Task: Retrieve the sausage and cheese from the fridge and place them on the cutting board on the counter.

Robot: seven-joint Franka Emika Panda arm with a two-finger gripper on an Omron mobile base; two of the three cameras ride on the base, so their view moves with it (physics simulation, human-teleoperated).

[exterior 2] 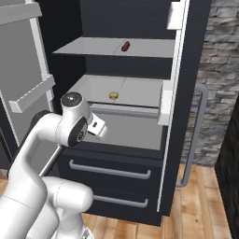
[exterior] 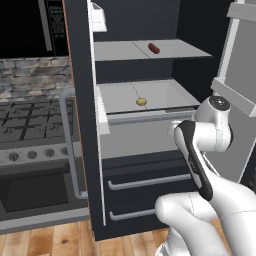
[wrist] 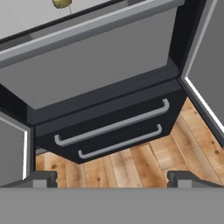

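The fridge [exterior: 80,100] stands with both doors swung open. A dark red sausage [exterior: 154,48] lies on its upper shelf, also seen in the right base view [exterior 2: 125,46]. The pale yellow cheese [exterior: 141,102] sits on the shelf below [exterior 2: 113,95], and at the top edge of the hand view [wrist: 62,3]. My gripper [wrist: 112,177] is open and empty, in front of the fridge, below the cheese shelf's front edge and well short of both foods. Its hand [exterior 2: 96,128] faces down toward the drawers. The cutting board and the counter are out of view.
Two black drawers [exterior: 145,182] with silver handles sit under the shelves. The open right door [exterior: 240,85] is close beside my arm. A grey stove [exterior: 30,130] stands left of the fridge, under a stone wall. Wooden floor [wrist: 144,162] lies below.
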